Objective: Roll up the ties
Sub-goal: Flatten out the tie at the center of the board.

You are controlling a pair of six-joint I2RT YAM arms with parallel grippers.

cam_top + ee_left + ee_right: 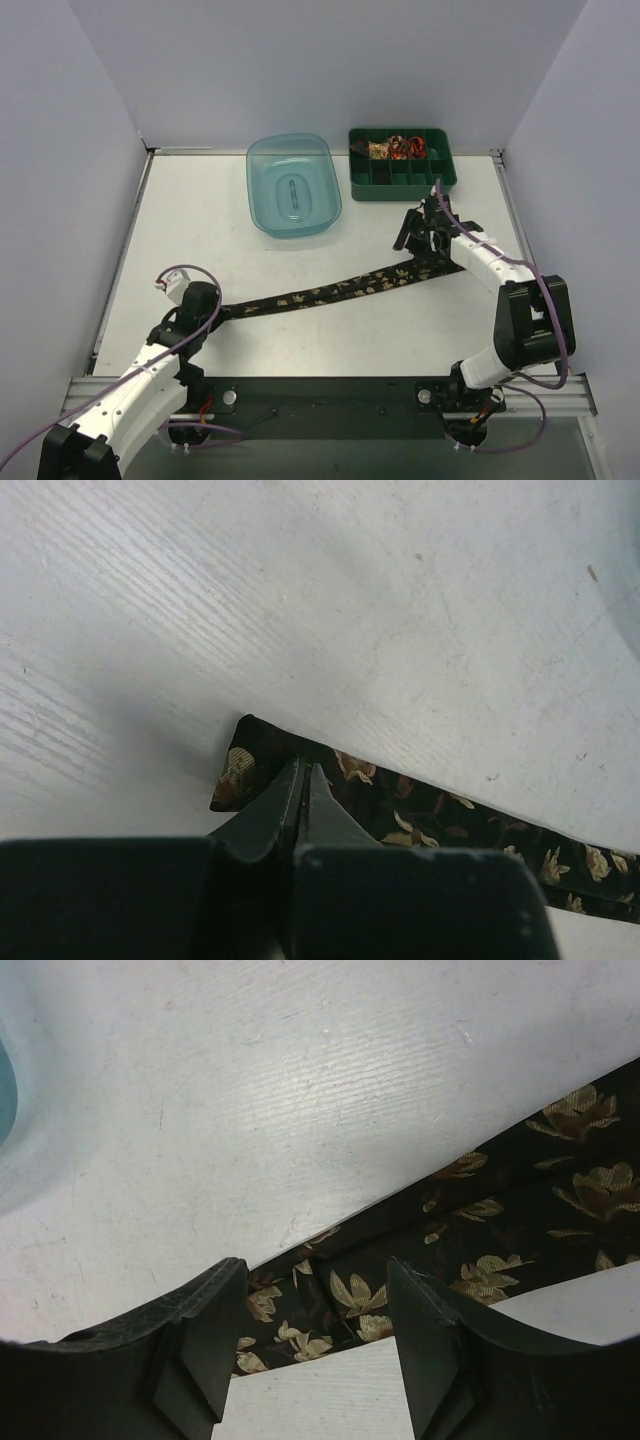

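A long black tie (pixel 340 290) with gold flowers lies flat across the table, running from lower left to upper right. My left gripper (pixel 212 308) is shut, and its tips (pixel 303 772) rest on the tie (pixel 450 820) close to the narrow end. I cannot tell whether any fabric is pinched between them. My right gripper (pixel 425 238) is open and low over the wide part of the tie (pixel 520 1210). Its fingers (pixel 205 1340) stand one on each side of a stretch of the fabric. Small red and beige rolled ties (pixel 398 148) sit in the green tray.
A green compartment tray (pixel 402 185) stands at the back right. A teal plastic tub (pixel 293 185) sits to its left, at the back centre. White walls close in the table on the left, right and far sides. Purple cables loop beside both arms.
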